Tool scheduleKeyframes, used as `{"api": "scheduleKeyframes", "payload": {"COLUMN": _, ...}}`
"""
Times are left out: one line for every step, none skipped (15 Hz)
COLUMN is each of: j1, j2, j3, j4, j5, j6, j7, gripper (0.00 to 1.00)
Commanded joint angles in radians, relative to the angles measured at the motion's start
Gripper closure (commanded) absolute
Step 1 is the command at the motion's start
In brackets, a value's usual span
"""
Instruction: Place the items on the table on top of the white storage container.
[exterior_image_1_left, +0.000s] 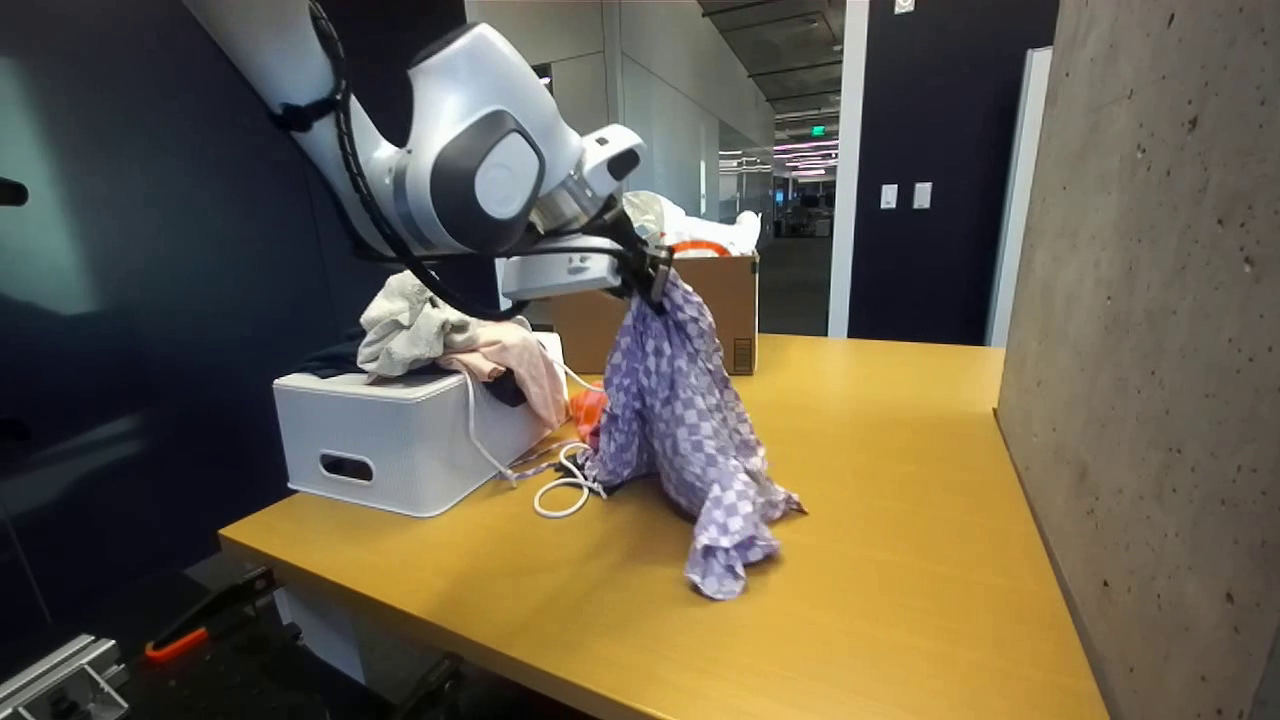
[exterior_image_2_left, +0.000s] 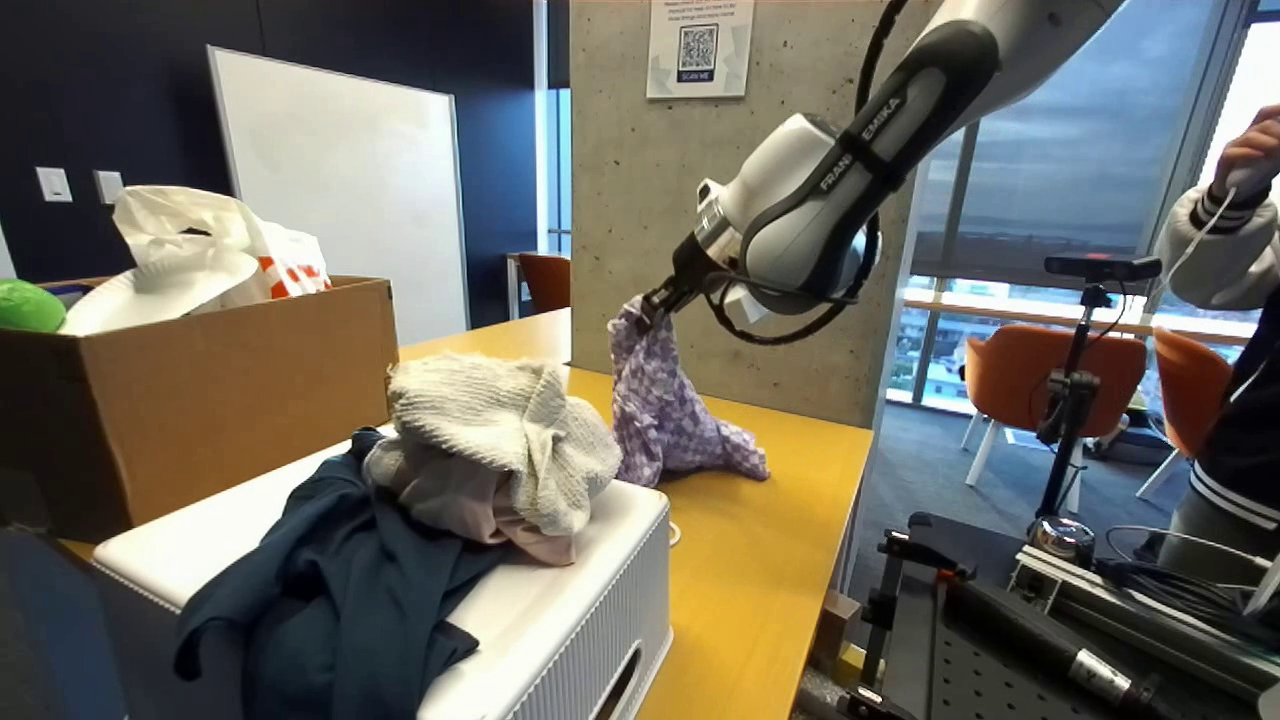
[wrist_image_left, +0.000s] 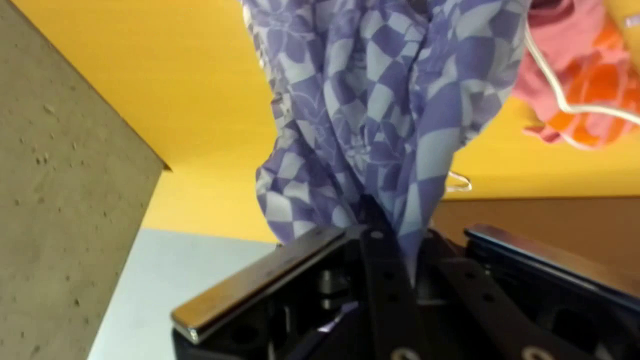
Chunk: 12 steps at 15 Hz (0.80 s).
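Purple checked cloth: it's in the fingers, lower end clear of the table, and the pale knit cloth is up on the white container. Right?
Not quite: the purple checked cloth is in the fingers, but its lower end rests on the table, as both exterior views show. The pale knit cloth is up on the white container.

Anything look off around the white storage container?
Untidy: in an exterior view, pale pink cloth sags over the edge of the white storage container, and a white cord hangs down toward the table, neither fully on top.

The arm (exterior_image_1_left: 445, 115) is white (grey-panelled, lettered "EMIKA"), its cable (exterior_image_1_left: 350, 155) and gripper (exterior_image_2_left: 652, 308) mainly black.
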Motion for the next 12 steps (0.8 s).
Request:
{"api": "scheduleKeyframes", "payload": {"j1": 0.193, "j2": -0.141, "j3": -0.123, "j4": -0.083, "j5": 0.027, "j6": 0.115, "j7": -0.034, "gripper": 0.99}}
{"api": "scheduleKeyframes", "payload": {"j1": 0.246, "j2": -0.164, "j3": -0.147, "j4": -0.072, "j5": 0.054, "j6": 0.122, "j7": -0.042, "gripper": 0.99}}
{"api": "scheduleKeyframes", "payload": {"j1": 0.304, "j2": -0.184, "j3": -0.18, "j4": -0.058, "j5": 0.08, "j6": 0.115, "j7": -0.061, "gripper": 0.99}}
{"api": "scheduleKeyframes", "payload": {"j1": 0.353, "j2": -0.207, "j3": -0.206, "j4": -0.04, "j5": 0.099, "j6": 0.088, "j7": -0.079, "gripper": 0.99}}
{"api": "scheduleKeyframes", "payload": {"j1": 0.409, "j2": -0.226, "j3": -0.241, "j4": -0.027, "j5": 0.123, "j6": 0.081, "j7": -0.1, "gripper": 0.99}}
{"api": "scheduleKeyframes", "payload": {"j1": 0.448, "j2": -0.248, "j3": -0.259, "j4": -0.012, "j5": 0.131, "j6": 0.069, "j7": -0.115, "gripper": 0.99}}
{"api": "scheduleKeyframes", "payload": {"j1": 0.492, "j2": -0.265, "j3": -0.283, "j4": 0.005, "j5": 0.143, "j6": 0.057, "j7": -0.135, "gripper": 0.99}}
{"api": "scheduleKeyframes", "payload": {"j1": 0.539, "j2": -0.269, "j3": -0.313, "j4": 0.029, "j5": 0.162, "j6": 0.057, "j7": -0.158, "gripper": 0.99}}
{"api": "scheduleKeyframes", "payload": {"j1": 0.576, "j2": -0.276, "j3": -0.333, "j4": 0.053, "j5": 0.181, "j6": 0.043, "j7": -0.171, "gripper": 0.99}}
{"api": "scheduleKeyframes", "payload": {"j1": 0.61, "j2": -0.281, "j3": -0.349, "j4": 0.075, "j5": 0.19, "j6": 0.039, "j7": -0.186, "gripper": 0.99}}
{"api": "scheduleKeyframes", "payload": {"j1": 0.642, "j2": -0.283, "j3": -0.361, "j4": 0.096, "j5": 0.192, "j6": 0.039, "j7": -0.201, "gripper": 0.99}}
{"api": "scheduleKeyframes", "payload": {"j1": 0.675, "j2": -0.276, "j3": -0.379, "j4": 0.126, "j5": 0.203, "j6": 0.035, "j7": -0.217, "gripper": 0.99}}
